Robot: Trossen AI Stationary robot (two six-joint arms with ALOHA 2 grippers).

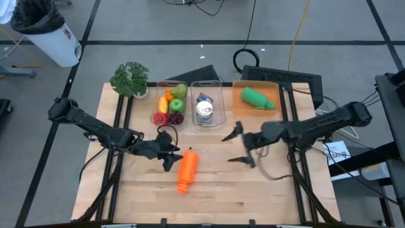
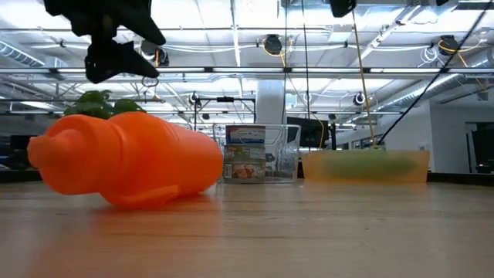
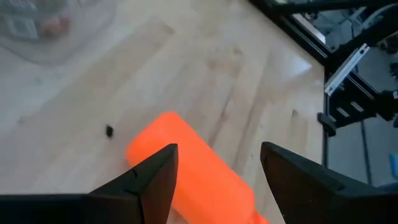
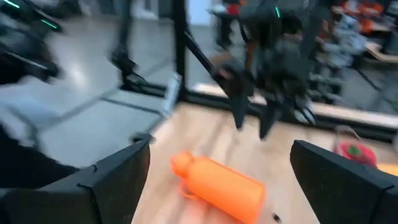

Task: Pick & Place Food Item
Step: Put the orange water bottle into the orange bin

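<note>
The orange bottle lies on its side near the tabletop (image 1: 266, 196) middle. Just beside its far end hovers the left pincer (image 1: 169, 157), fingers apart, holding nothing. Right of it, the right pincer (image 1: 233, 147) hangs wide apart, empty.

Cut-offs, blur and hidden parts around the worktop

In the low view the left end effector (image 2: 116, 46) is cut by the top edge, so its arm is out of sight, and the orange bottle hides most of the plant (image 2: 96, 103) behind it; the green item in the orange bin (image 2: 367, 166) is only a smear through the wall. The left wrist view cuts the bottle at the bottom edge, and the clear container (image 3: 43, 28) at the top corner is blurred. The right wrist view is motion-blurred throughout; the red item (image 4: 354, 152) cannot be identified.
</note>
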